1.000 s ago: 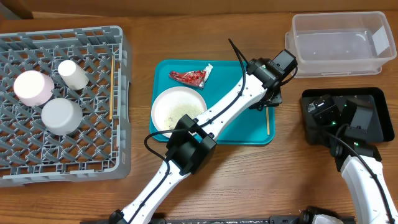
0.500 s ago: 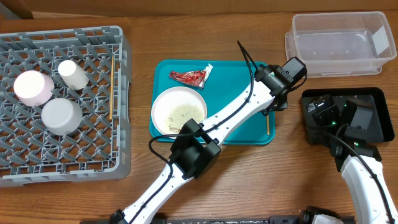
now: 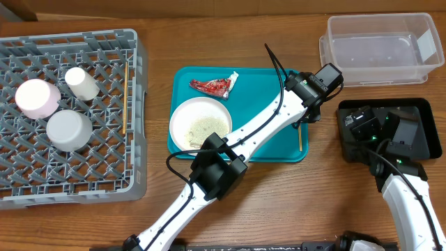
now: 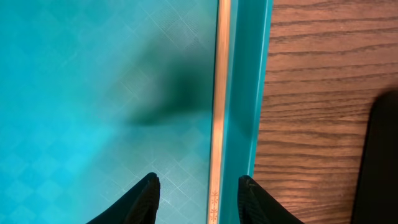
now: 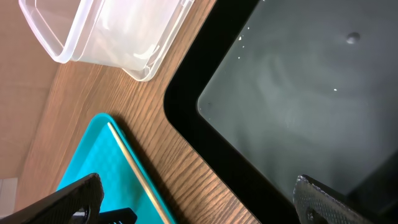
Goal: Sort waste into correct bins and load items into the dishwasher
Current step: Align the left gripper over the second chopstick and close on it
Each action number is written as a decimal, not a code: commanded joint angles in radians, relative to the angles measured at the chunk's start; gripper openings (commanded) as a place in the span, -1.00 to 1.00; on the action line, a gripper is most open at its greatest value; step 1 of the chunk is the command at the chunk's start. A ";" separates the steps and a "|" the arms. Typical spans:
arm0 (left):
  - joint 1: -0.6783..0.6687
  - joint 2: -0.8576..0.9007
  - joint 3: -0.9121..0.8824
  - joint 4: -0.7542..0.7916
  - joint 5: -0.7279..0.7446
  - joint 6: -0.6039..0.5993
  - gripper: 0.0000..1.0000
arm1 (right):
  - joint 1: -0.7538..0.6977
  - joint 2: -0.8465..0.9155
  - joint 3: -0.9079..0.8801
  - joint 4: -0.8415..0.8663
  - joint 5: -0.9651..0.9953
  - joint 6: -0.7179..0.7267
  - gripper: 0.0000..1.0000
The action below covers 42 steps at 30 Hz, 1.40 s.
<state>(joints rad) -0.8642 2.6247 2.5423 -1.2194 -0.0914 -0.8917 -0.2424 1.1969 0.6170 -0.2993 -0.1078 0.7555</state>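
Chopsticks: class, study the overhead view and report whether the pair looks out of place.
Yes. The pair is split: one chopstick lies in the grey rack, while the second chopstick lies along the right rim of the teal tray, with the left gripper holding its open jaws either side of it.

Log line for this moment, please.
left end effector: open, astride chopstick on teal tray | right end effector: open, over black tray

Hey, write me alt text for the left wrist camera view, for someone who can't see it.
The left claw hangs open over a teal tray, its black fingertips either side of a thin wooden chopstick lying along the tray's right wall. Beyond the wall is the wooden table, with a black tray at far right.
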 commanded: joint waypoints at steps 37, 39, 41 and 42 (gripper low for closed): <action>-0.007 0.022 -0.096 0.079 -0.020 -0.036 -0.03 | -0.002 -0.010 0.025 0.006 -0.002 0.000 0.99; -0.008 0.022 -0.096 0.079 -0.020 -0.036 -0.03 | -0.002 -0.010 0.025 0.006 -0.002 0.000 0.99; -0.008 0.022 -0.100 0.079 -0.020 -0.036 -0.04 | -0.002 -0.010 0.025 0.006 -0.002 0.000 1.00; -0.008 0.022 -0.100 0.077 -0.020 -0.036 -0.05 | -0.002 -0.010 0.025 0.006 -0.002 0.000 0.99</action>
<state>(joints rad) -0.8646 2.6251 2.4481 -1.1427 -0.0948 -0.9146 -0.2420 1.1969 0.6170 -0.2993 -0.1078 0.7559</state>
